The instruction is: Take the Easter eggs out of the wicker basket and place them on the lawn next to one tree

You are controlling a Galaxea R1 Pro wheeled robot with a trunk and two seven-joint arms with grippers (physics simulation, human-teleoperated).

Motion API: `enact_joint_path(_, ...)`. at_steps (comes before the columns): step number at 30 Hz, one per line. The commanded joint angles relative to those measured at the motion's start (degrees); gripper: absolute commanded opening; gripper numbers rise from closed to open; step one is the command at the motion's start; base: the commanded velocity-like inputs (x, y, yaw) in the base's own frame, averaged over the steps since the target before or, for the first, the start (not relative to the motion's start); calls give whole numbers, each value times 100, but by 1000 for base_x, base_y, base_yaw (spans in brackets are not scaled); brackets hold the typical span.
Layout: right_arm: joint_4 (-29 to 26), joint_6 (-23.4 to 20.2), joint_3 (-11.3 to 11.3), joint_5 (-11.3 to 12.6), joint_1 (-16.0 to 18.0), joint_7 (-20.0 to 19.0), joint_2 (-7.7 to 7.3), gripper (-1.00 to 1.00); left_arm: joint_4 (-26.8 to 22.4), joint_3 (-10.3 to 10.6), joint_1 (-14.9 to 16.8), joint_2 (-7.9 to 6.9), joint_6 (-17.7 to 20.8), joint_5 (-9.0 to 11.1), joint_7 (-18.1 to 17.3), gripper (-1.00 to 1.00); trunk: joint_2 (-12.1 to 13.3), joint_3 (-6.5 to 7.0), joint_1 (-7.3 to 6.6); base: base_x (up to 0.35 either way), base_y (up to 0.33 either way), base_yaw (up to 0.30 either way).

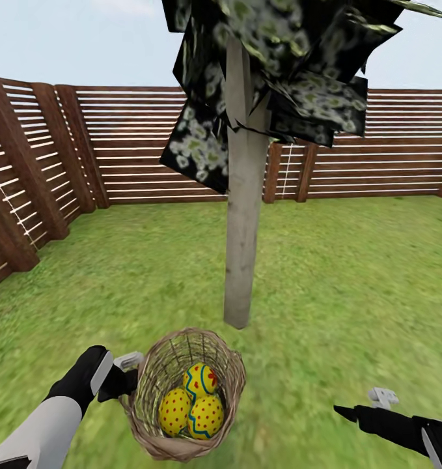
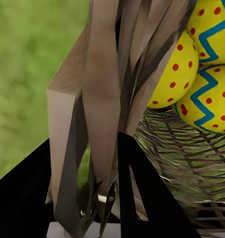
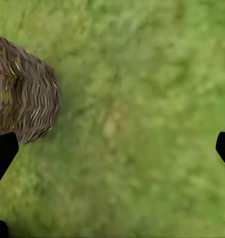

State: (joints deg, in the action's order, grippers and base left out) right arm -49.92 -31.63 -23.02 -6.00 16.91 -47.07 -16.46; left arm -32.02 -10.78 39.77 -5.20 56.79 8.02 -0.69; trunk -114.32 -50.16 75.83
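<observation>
A wicker basket [image 1: 154,371] hangs just in front of the tree [image 1: 243,228], whose pale trunk rises from the lawn [image 1: 351,280]. Inside lie three Easter eggs [image 1: 201,380] [image 1: 175,410] [image 1: 206,417], yellow with blue zigzags and red dots. My left gripper [image 1: 126,381] is shut on the basket's left rim; the left wrist view shows the woven rim [image 2: 100,114] between its black fingers [image 2: 142,198], with eggs [image 2: 209,99] beyond. My right gripper [image 1: 354,407] is open over bare grass right of the basket [image 3: 23,94], and in the right wrist view the right gripper [image 3: 112,148] holds nothing.
A brown slatted fence [image 1: 136,143] encloses the garden behind the tree and along the left side. Dark blossom-flecked foliage [image 1: 299,78] hangs overhead around the trunk. Open grass spreads to the right and left of the trunk.
</observation>
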Motion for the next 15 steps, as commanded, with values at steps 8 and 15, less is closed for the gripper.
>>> enact_joint_path(8, 9, -17, -21, -67, 5, -40, 10, 100, -23, -22, 5, 7, 21, 95, -10, -100, -325, -149, 179, 34, 0, 0)
enact_joint_path(15, 9, -17, -21, -67, 5, -40, 10, 100, -23, -22, 5, 7, 21, 95, -10, -100, -605, -275, 332, 7, 0, 0)
